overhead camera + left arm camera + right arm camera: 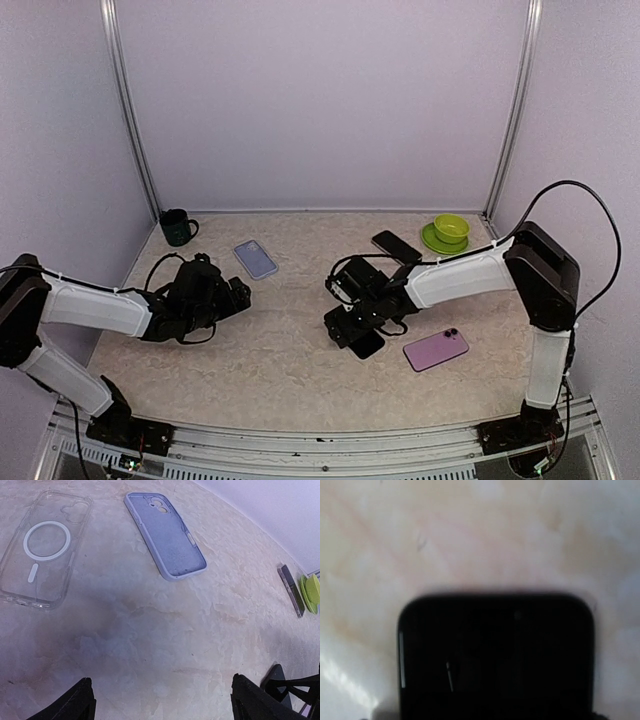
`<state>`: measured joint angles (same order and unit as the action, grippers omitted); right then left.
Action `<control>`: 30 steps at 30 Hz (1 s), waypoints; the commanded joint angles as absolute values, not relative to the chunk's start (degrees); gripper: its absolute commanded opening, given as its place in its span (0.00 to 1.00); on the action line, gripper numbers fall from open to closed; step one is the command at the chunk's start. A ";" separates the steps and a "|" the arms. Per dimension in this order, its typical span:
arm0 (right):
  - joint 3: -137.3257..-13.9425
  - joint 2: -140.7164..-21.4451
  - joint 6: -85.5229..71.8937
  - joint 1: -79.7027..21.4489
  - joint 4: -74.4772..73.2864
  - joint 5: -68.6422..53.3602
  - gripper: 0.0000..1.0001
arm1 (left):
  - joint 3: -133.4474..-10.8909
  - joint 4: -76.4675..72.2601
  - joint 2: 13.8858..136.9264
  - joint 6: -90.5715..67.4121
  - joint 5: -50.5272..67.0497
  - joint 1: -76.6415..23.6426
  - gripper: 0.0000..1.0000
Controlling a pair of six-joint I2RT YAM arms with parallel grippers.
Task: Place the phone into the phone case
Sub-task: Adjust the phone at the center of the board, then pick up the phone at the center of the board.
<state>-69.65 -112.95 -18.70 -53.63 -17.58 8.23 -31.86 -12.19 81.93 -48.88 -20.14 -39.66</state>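
Observation:
A black phone (495, 655) fills the lower half of the right wrist view, screen up and close over the table; from above this phone (367, 343) pokes out under my right gripper (352, 328). That gripper's fingers are hidden in both views. A lavender phone case (255, 258) lies open side up at the back, also seen as the lavender case (165, 535). Left of it lies a clear phone case (45, 550) with a white ring. My left gripper (165, 705) hovers open and empty short of both cases; it is the left gripper (238, 295) from above.
A second dark phone (395, 245) lies by a green bowl on a green plate (450, 232) at the back right. A purple phone (435, 349) lies back up, right of my right gripper. A dark green mug (178, 227) stands in the back left corner.

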 commanded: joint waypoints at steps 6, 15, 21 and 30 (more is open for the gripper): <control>-61.09 -109.51 -18.24 -54.57 -23.50 9.10 0.90 | -30.99 -12.30 79.83 -49.14 -20.13 -38.78 0.91; -61.75 -111.28 -16.36 -54.58 -21.88 8.36 0.73 | -31.31 -12.66 80.24 -49.34 -19.08 -38.66 0.91; -61.97 -111.48 -15.32 -54.62 -20.06 8.61 0.59 | -30.79 -12.65 80.16 -49.48 -18.82 -38.67 0.91; -58.75 -105.55 -12.00 -56.48 -13.80 13.52 0.59 | -30.36 -14.38 81.35 -49.50 -17.03 -39.04 0.91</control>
